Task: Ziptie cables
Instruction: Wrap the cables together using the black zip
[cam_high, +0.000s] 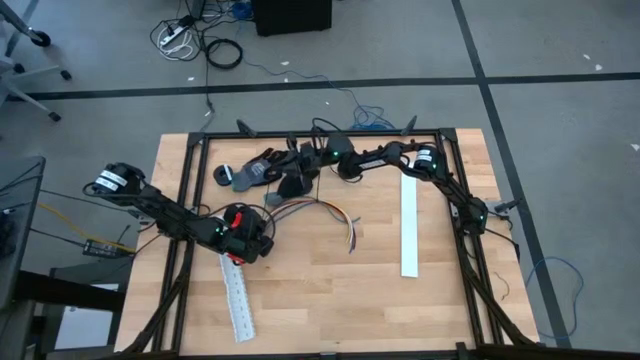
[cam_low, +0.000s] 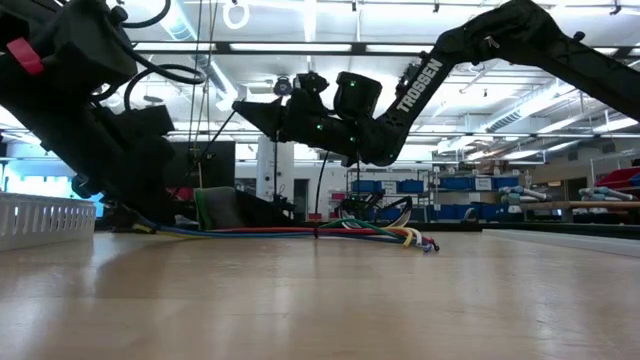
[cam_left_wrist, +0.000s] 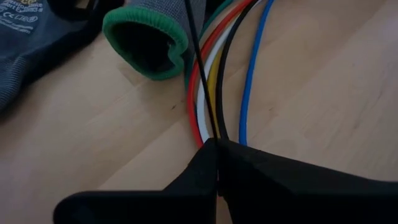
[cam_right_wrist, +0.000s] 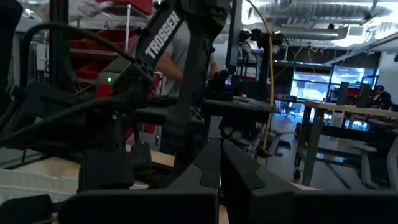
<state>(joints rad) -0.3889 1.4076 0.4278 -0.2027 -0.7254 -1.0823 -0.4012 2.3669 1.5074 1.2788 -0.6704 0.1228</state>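
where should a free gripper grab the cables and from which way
Probably at the mid-span of the cables, from straight above. There the wires lie flat and close together on the table; toward the far end they fan apart. The left gripper is shut on a thin black cable tie, and the right gripper, raised at the back, still holds the tie's other end.

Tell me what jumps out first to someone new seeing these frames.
The fan of coloured cables lying mid-table, with the left gripper closed on a thin black cable tie above the bundle beside a grey glove with a green cuff. Next, the right gripper raised over the table's far side, fingers together on the tie's other end. A white slotted strip lies on the left.
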